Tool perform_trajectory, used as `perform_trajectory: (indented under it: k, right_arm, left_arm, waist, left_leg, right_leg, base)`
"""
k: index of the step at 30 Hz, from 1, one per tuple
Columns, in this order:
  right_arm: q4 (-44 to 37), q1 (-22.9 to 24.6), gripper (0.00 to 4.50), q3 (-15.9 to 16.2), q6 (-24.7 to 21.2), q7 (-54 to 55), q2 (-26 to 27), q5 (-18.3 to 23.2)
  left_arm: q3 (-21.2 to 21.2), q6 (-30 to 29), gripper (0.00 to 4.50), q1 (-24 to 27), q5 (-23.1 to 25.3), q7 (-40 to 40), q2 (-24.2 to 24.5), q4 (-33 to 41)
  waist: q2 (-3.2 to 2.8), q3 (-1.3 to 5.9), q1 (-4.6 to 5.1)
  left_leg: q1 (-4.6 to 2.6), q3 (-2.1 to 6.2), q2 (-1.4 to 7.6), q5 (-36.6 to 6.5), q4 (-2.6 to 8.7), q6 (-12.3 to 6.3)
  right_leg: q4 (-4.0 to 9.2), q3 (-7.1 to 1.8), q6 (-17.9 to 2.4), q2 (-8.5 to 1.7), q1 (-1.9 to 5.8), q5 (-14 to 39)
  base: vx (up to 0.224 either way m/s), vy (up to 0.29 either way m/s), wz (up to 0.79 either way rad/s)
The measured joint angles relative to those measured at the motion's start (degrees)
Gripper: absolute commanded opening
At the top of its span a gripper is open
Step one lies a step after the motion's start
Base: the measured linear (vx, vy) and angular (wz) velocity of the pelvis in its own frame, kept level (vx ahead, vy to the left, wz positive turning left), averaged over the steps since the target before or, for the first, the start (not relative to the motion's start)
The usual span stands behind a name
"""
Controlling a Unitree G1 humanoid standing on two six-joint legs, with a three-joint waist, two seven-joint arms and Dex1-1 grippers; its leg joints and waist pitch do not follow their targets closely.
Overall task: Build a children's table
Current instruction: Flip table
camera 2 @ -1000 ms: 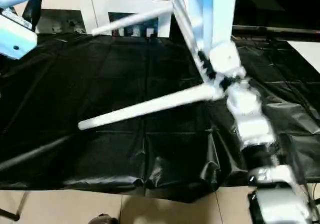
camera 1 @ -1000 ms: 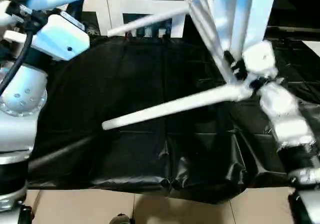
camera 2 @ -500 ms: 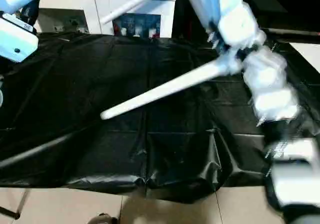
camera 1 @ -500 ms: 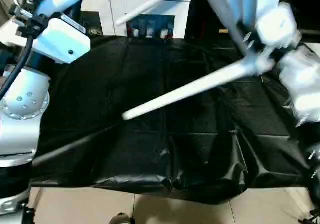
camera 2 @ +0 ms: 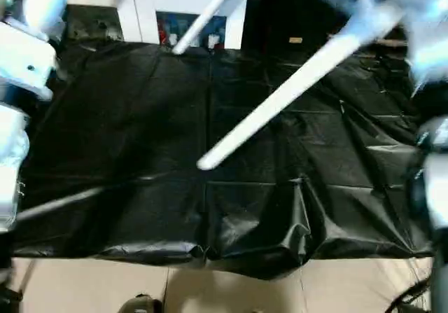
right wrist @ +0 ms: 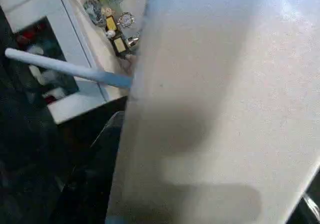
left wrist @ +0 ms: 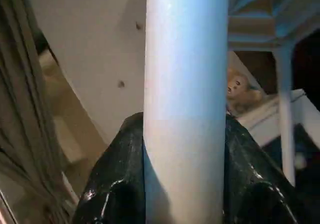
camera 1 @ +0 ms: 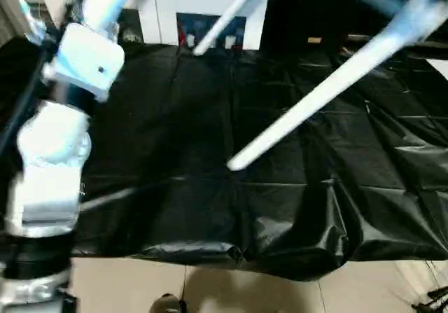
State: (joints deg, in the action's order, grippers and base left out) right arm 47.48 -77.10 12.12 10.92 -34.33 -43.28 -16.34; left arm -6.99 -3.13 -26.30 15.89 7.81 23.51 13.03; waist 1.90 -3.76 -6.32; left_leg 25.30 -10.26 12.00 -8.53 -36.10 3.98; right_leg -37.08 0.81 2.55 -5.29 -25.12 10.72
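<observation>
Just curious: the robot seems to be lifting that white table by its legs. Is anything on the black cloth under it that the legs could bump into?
Nothing visible. The black-draped work table looks bare beneath the raised leg. The left fingers grip another leg.

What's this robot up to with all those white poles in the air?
It is building a children's table and has it lifted over a work table draped in black. The left gripper is closed around one white leg. Two more legs slant across the head view, clear of the black cloth.
</observation>
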Motion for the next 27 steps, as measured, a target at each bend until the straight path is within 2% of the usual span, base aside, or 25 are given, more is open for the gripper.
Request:
perform_trajectory:
  k: [3,9,13,14,17,19,24,27]
  right_arm:
    - [3.0,-3.9,2.05,1.9,1.8,-0.6,0.1,-2.0]
    - [7.8,-10.2,2.05,4.5,6.6,-1.0,1.2,-5.8]
    - [9.7,-12.4,2.05,4.5,10.5,-2.3,2.7,-5.6]
    - [10.2,-12.9,2.74,4.6,11.6,-3.0,3.2,-5.3]
    - [11.0,-14.6,2.72,5.4,15.4,-5.8,4.4,-4.8]
    - [11.4,-15.7,3.12,5.8,17.0,-7.2,5.5,-4.5]
    - [11.9,-18.4,3.43,6.1,20.3,-10.3,7.8,-4.3]
    - [12.4,-19.4,3.72,6.1,21.4,-12.7,8.4,-3.3]
  left_arm:
    - [0.1,-0.6,1.60,1.6,-0.8,-1.0,-2.2,0.0]
    - [0.7,-1.9,1.59,5.8,-2.7,-3.0,-6.7,0.1]
    - [0.5,-3.3,1.59,8.0,-3.9,-3.8,-8.5,0.1]
    - [0.2,-3.6,1.59,8.5,-4.5,-4.3,-9.1,0.1]
    - [-0.8,-3.8,1.59,9.9,-5.0,-4.9,-9.5,-0.9]
    - [-1.0,-3.9,1.59,10.3,-5.3,-4.9,-9.8,-1.7]
    - [0.0,-3.1,1.59,11.4,-6.0,-4.4,-9.7,-1.8]
    - [0.9,-2.2,1.59,12.3,-6.2,-4.1,-9.4,-1.8]
  waist:
    - [0.33,-0.20,0.40]
    - [1.65,-0.76,1.44]
    - [1.88,-0.65,1.56]
    - [1.99,-0.66,1.51]
    - [2.42,-0.56,1.54]
    - [2.84,-0.59,1.49]
    - [4.01,-0.53,1.40]
    - [4.35,-0.36,1.45]
  left_leg:
    - [0.05,0.00,-0.01,0.0,-0.11,-0.02]
    - [0.34,0.06,0.01,0.0,-0.17,-0.04]
    - [0.84,0.05,0.02,-0.1,-0.34,-0.17]
    - [0.87,0.05,0.03,0.0,-0.36,-0.30]
    - [0.84,0.05,0.12,-0.1,-0.39,-0.20]
    - [0.86,0.06,0.17,-0.1,-0.47,-0.17]
    - [0.84,0.10,0.22,-0.1,-0.69,-0.18]
    - [0.78,0.18,0.36,-0.1,-0.81,-0.21]
  right_leg:
    - [-0.01,-0.02,0.0,-0.03,-0.01,0.0]
    - [0.00,0.01,0.0,0.00,-0.20,0.0]
    - [-0.08,-0.02,0.0,0.01,-0.62,0.0]
    - [-0.10,-0.01,0.0,0.01,-0.64,0.0]
    - [-0.10,0.00,-0.1,0.06,-0.65,-0.1]
    - [-0.11,0.02,-0.1,0.07,-0.63,-0.1]
    - [-0.08,0.01,-0.3,0.08,-0.44,-0.2]
    - [0.00,0.01,-0.3,0.07,-0.23,-0.2]
  base:
    - [0.000,0.000,0.00]
    - [0.000,0.000,0.00]
    - [0.000,0.000,0.00]
    - [0.000,0.000,0.00]
    - [0.000,0.000,0.00]
    - [0.000,0.000,0.00]
    - [0.000,0.000,0.00]
    - [0.000,0.000,0.00]
